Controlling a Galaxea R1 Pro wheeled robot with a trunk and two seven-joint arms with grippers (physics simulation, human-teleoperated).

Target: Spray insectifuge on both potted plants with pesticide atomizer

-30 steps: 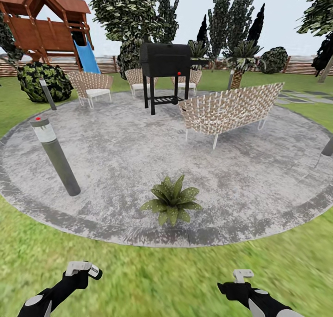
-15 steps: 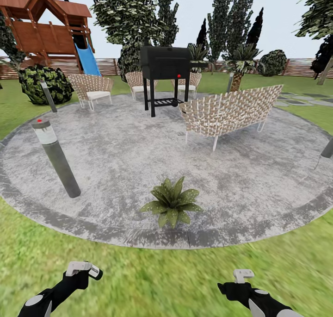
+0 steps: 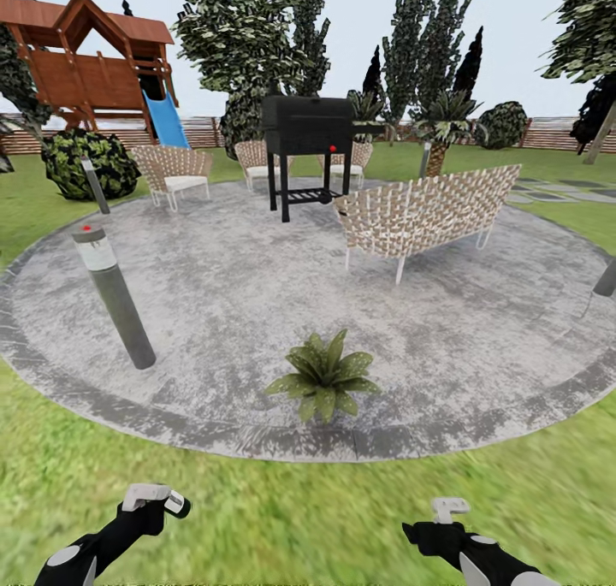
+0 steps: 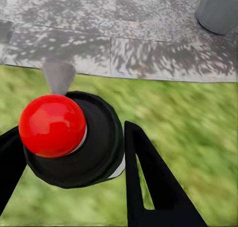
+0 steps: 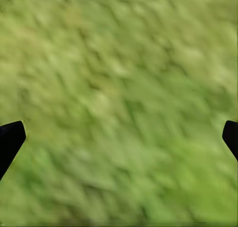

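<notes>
my left gripper [image 4: 74, 152] clamps the pesticide atomizer [image 4: 69, 137] round its slim, light, likely slippery body; right gripper [image 5: 119, 137] gapes wide; potted plant [image 3: 323, 374] at 12 o'clock.

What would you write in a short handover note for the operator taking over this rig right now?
Left gripper: shut on the pesticide atomizer, red top facing its wrist camera.
Right gripper: open, empty, over the lawn.
One potted plant sits ahead near the patio edge; I can't make out a second one.
Done: atomizer picked up, this plant sprayed.
Left: find and spray the other.
</notes>
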